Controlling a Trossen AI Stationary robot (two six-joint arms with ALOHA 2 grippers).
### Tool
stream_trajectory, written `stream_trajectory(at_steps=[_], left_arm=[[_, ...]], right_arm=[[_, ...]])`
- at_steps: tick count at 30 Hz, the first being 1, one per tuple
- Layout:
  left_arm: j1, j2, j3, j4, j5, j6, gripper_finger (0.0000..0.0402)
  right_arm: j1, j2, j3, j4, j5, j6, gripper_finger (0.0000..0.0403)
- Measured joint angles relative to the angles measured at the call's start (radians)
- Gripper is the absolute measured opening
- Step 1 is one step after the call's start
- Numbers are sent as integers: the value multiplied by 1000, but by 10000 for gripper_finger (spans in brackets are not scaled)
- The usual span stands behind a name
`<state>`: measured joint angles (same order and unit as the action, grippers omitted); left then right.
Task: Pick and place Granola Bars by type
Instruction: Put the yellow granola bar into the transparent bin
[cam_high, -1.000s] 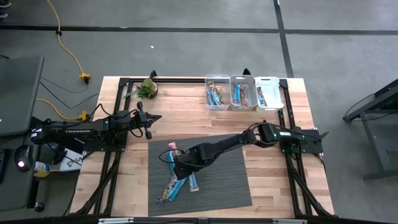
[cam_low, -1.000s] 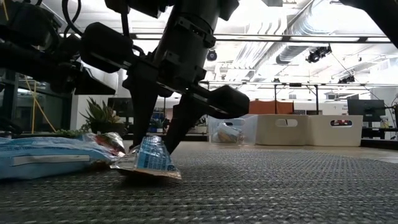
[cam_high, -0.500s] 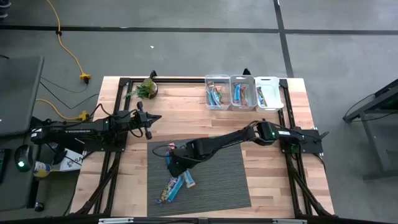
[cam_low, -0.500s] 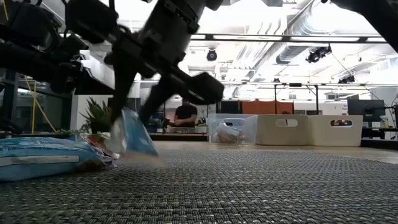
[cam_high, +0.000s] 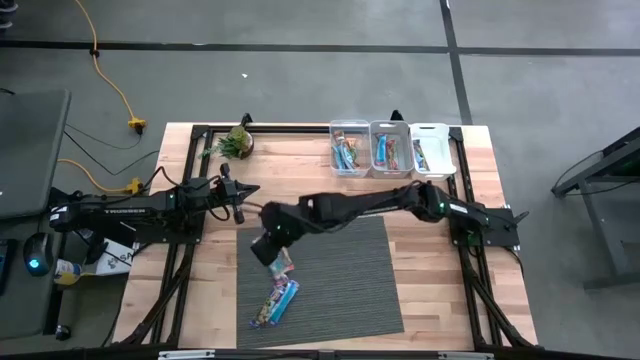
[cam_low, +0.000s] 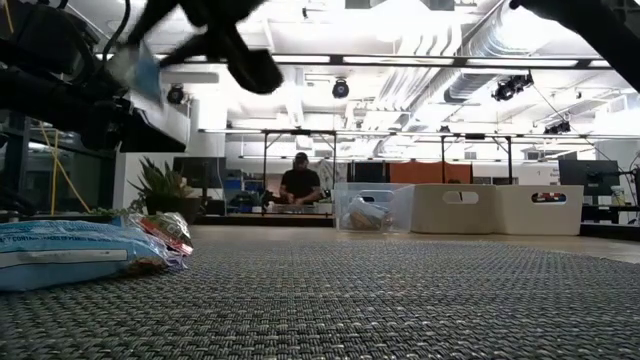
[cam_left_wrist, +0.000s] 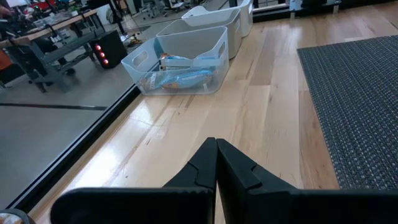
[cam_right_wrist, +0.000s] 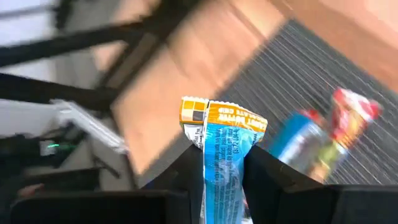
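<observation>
While your right gripper (cam_right_wrist: 222, 163) hangs above the dark mat's (cam_high: 350, 280) corner nearest the left arm, you have its fingers clamped on a light blue granola bar (cam_right_wrist: 221, 155) with an orange end. You can see more bars (cam_high: 277, 295) lying on that same side of the mat, and others in the three bins (cam_high: 391, 149) beyond the mat. Your left gripper (cam_left_wrist: 216, 163) waits pinched closed beside the mat.

Wooden table (cam_high: 440, 300), light planks, dark frame at edges. Dark woven mat (cam_high: 350, 280) flat on near-centre. Granola bars (cam_high: 277, 296) clustered on mat's left part. Three bins (cam_high: 390, 150) in row at far edge, bars inside. Small potted plant (cam_high: 238, 142) at far left corner.
</observation>
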<state>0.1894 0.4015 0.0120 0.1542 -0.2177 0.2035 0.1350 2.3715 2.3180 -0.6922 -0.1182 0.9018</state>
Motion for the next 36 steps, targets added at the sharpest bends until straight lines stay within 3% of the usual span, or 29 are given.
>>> stream_trajectory(at_steps=[11, 22, 36], left_arm=[[0, 0, 0, 0, -1, 0, 1], [0, 0, 0, 0, -1, 0, 1], [0, 0, 0, 0, -1, 0, 1]], right_arm=[[-47, -106, -15, 315, -81, -204, 82], [-77, -122, -15, 585, -291, -293, 82], [-186, -122, -15, 646, -277, -275, 82]])
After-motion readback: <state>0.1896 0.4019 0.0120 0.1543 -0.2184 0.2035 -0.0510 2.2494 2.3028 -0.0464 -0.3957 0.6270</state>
